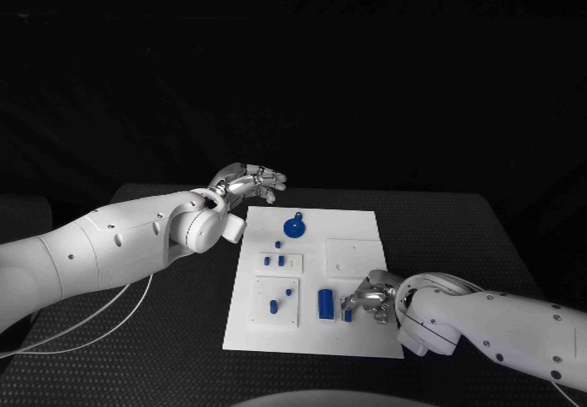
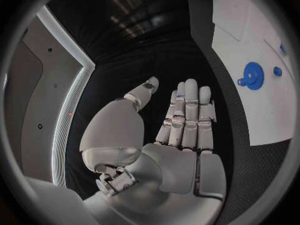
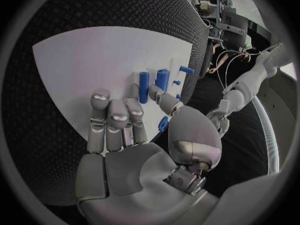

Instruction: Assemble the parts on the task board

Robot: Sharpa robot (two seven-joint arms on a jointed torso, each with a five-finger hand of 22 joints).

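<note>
1. Task board (image 1: 354, 222): white plate, flat on the black surface (image 1: 465, 229), lying between the two arms.
2. Blue gear-shaped part (image 1: 293, 226) sits on the board near its far edge, toward the left-arm side. The left wrist view shows the same gear (image 2: 253, 75) with a small blue round piece (image 2: 277, 71) just beside it.
3. Blue cylinder (image 1: 326, 303) lies on the board near its near edge; small blue pegs (image 1: 280, 245) are scattered on the raised white tiles on the board's left-arm half.
4. Right hand (image 1: 368, 299) is low over the board's near right portion, just beside the cylinder. In the right wrist view the hand (image 3: 134, 130) has its fingers (image 3: 115, 120) curled downward, with a small blue part (image 3: 163, 123) at the thumb. Whether it is truly gripped, cannot tell.
5. Left hand (image 1: 248, 182) is raised off the board's far left corner, beyond its edge. In the left wrist view the hand (image 2: 169, 135) has fingers (image 2: 187, 110) extended, thumb apart, holding nothing.
</note>
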